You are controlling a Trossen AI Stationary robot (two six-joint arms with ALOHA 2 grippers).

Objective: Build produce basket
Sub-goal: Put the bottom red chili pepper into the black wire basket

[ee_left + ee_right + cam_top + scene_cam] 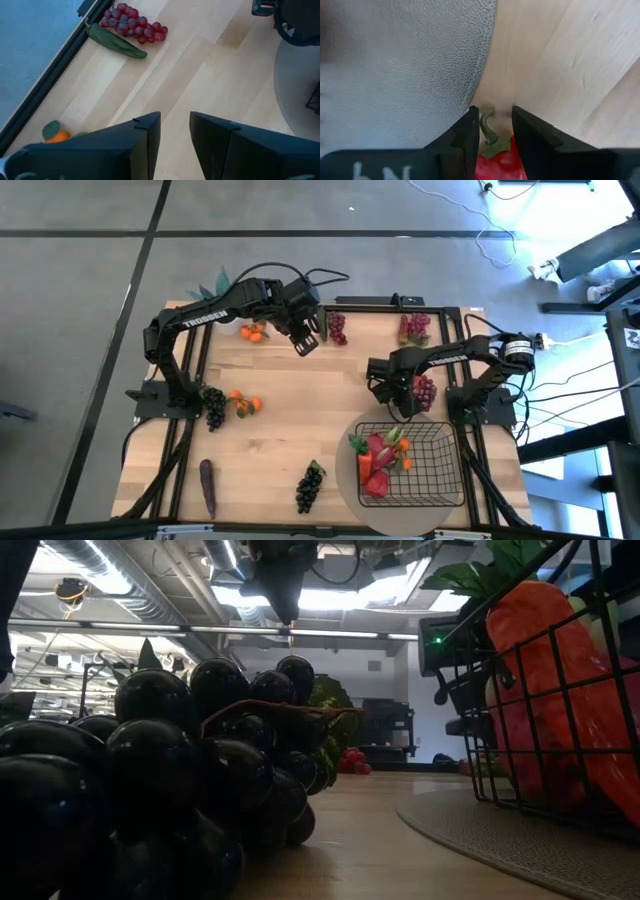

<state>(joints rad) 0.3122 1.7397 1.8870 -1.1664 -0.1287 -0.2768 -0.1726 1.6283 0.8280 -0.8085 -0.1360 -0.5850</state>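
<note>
The black wire basket [441,472] stands on a round beige mat [346,476] at the near right. It holds a carrot and red produce [378,460]. My right gripper [399,400] points down over the table just beyond the mat's far edge, beside a purple-red grape bunch [425,390]. It is part open around a red chili [500,160] with a green stem. My left gripper [306,340] hangs high over the far middle of the table, narrowly open [175,125] with only bare wood showing between its fingers. My right gripper has the red chili between its two open fingers at its stem end [496,150], coming from above and pointing down. The curled green stem [487,126] lies between the fingertips. Whether the chili touches the wood I cannot tell.
Loose produce lies around: red grapes [132,25] with a green vegetable [117,42] at the far edge, tangerines [253,332], dark grapes [213,408] and tangerines [244,405] at the left, an eggplant [208,486], and dark grapes [310,486] near the front.
</note>
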